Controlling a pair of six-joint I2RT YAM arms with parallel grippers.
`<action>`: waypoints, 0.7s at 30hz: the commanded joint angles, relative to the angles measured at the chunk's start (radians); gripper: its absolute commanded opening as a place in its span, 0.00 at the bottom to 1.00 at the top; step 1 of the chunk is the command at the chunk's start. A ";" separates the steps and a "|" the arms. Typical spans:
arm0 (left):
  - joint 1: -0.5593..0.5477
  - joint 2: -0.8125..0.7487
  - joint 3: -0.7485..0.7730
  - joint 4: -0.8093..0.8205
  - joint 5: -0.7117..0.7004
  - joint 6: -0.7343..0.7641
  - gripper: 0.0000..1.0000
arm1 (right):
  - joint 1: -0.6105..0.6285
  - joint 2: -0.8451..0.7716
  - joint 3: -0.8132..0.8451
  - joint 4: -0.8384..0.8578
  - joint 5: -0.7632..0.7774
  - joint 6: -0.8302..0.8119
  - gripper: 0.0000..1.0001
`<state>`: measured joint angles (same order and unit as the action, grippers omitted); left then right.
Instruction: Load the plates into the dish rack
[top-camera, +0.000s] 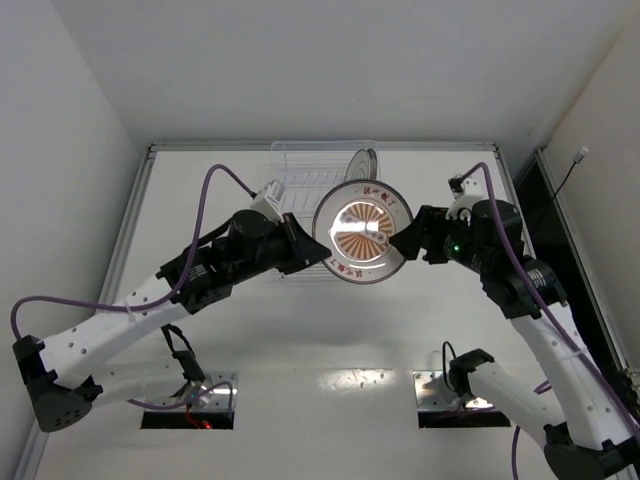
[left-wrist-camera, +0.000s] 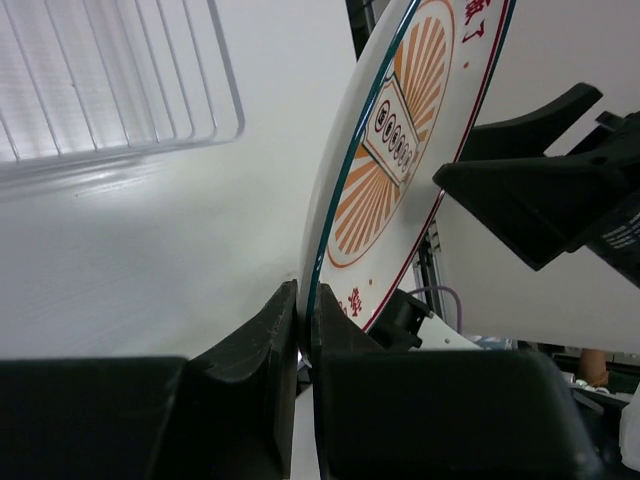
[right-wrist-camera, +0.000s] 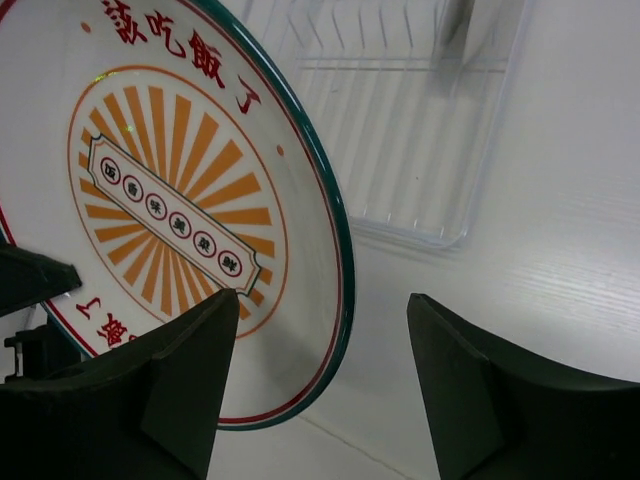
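The plate with the orange sunburst centre and dark rim (top-camera: 362, 232) is held upright in the air in front of the clear dish rack (top-camera: 305, 170). My left gripper (top-camera: 310, 250) is shut on its left rim; the left wrist view shows both fingers pinching the plate (left-wrist-camera: 400, 140) at its edge, gripper (left-wrist-camera: 303, 300). My right gripper (top-camera: 408, 240) is open at the plate's right rim. In the right wrist view the plate (right-wrist-camera: 170, 200) has its edge between the spread fingers, gripper (right-wrist-camera: 320, 300), with a gap on both sides. A second plate (top-camera: 362, 163) stands on edge in the rack.
The rack (left-wrist-camera: 110, 80) lies on the white table behind the held plate, near the back wall, and also shows in the right wrist view (right-wrist-camera: 400, 130). The right gripper's black finger (left-wrist-camera: 530, 200) shows beside the plate. A raised rail (top-camera: 145, 200) borders the table.
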<state>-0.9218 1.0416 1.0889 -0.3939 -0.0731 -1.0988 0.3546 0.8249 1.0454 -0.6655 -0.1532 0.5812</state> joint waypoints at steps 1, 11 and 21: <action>0.058 -0.020 0.039 0.099 0.091 0.017 0.00 | -0.006 0.019 -0.025 0.193 -0.097 0.016 0.63; 0.192 0.014 0.048 0.021 0.199 0.097 0.12 | -0.006 0.118 0.007 0.354 -0.186 0.060 0.00; 0.253 0.083 0.155 -0.256 0.090 0.221 0.98 | -0.006 0.360 0.247 0.437 -0.085 0.036 0.00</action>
<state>-0.6857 1.1297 1.1812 -0.5514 0.0727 -0.9363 0.3447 1.1416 1.1770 -0.3740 -0.2768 0.6380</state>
